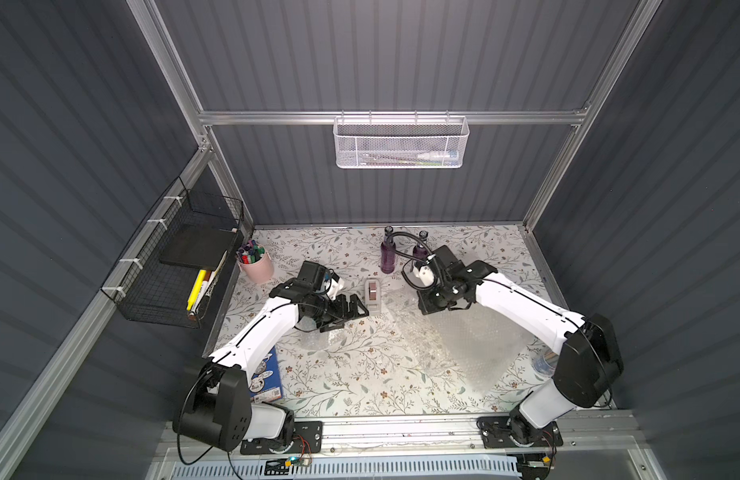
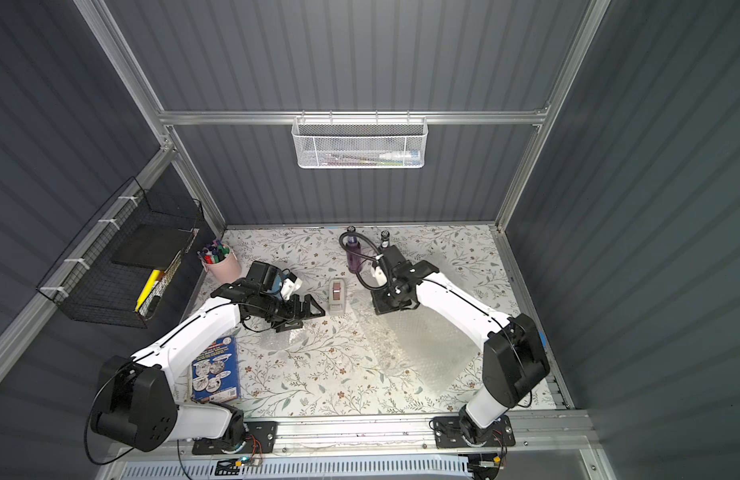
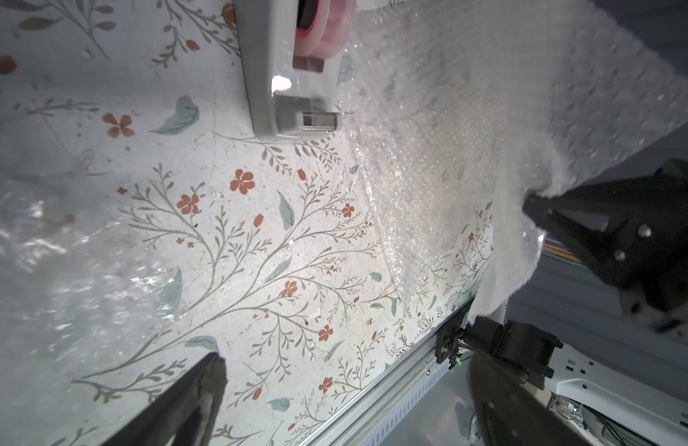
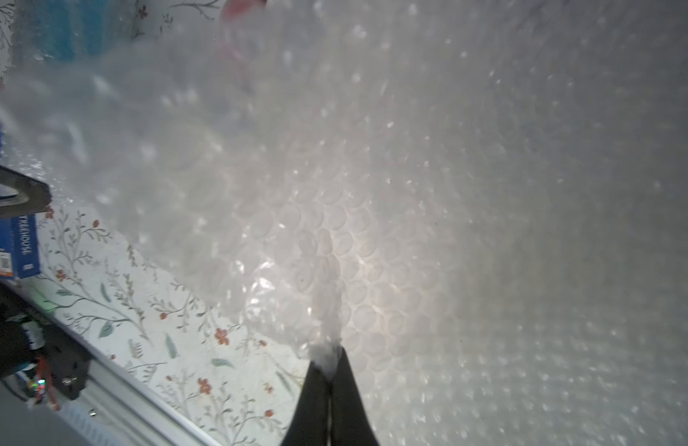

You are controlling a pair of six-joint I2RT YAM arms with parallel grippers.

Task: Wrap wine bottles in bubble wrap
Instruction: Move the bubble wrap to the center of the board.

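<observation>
**Right end effector (image 4: 328, 365) pinches bubble wrap (image 4: 392, 200); left end effector (image 1: 355, 309) open**

Seen close up from the right wrist, the jaws of the right end effector are pressed together on a bunched edge of the bubble wrap. The left wrist view shows the same pinch from the side. There the sheet climbs from the table (image 3: 218, 239) to the black fingertips, so the gripped edge is off the surface. In both top views the rest of the sheet lies spread over the right half of the table, running from the pinch towards the right arm's base.

The left end effector has its jaws spread wide and holds nothing. It sits low over the table, just beside the grey tape dispenser (image 1: 372, 297), which stands between the two arms. A smaller piece of wrap (image 1: 318, 340) lies crumpled on the table under the left arm.

Two purple wine bottles (image 1: 387, 255) stand upright and side by side at the far edge of the table. The second one (image 1: 420, 248) is partly hidden by the right wrist. Both are apart from the sheet. A blue object (image 2: 278, 286) shows behind the left wrist, too hidden to identify.

A pink cup of markers (image 1: 258, 270) stands at the far left of the table. A blue box (image 2: 214, 370) lies by the left arm's base.
</observation>
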